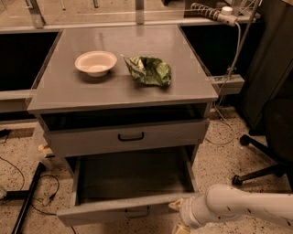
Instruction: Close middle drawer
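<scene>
The middle drawer [114, 211] is pulled far out at the bottom of the grey cabinet. Its inside is empty and a small dark handle [137, 212] sits at the centre of its front. My gripper [176, 215] is at the right end of this drawer front, on the outer side and touching or nearly touching it. The white arm [242, 208] comes in from the lower right. The taller-fronted drawer [128, 137] above, with a larger black handle, is pulled out a little.
A white bowl [95, 62] and a crumpled green bag [149, 70] lie on the cabinet top [68, 91]. An office chair base [261, 155] stands to the right. Cables lie on the floor at the left [27, 187]. A power strip [211, 12] is at the back right.
</scene>
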{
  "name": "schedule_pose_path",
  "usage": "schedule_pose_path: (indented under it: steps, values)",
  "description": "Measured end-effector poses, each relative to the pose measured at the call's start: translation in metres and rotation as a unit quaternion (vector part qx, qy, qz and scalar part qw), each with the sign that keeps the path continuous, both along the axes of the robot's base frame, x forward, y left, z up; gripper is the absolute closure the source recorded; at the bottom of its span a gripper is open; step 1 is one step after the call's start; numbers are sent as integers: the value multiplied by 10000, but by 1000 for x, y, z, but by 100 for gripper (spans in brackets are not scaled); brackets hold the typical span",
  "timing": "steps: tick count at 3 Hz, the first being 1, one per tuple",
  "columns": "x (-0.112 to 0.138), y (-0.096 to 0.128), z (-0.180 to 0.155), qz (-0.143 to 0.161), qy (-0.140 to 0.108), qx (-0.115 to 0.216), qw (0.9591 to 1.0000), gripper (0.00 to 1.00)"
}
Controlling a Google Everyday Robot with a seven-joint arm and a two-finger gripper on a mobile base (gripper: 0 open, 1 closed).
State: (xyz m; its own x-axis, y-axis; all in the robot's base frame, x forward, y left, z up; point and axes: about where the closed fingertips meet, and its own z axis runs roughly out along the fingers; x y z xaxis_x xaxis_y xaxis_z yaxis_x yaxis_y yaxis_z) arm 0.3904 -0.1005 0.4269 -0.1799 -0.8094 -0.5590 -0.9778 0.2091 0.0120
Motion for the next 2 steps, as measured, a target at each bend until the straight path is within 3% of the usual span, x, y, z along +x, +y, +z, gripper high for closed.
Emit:
schedule_pose_path:
  steps: [2]
  values:
    - [84, 10, 2, 198, -431, 151, 9988, 43]
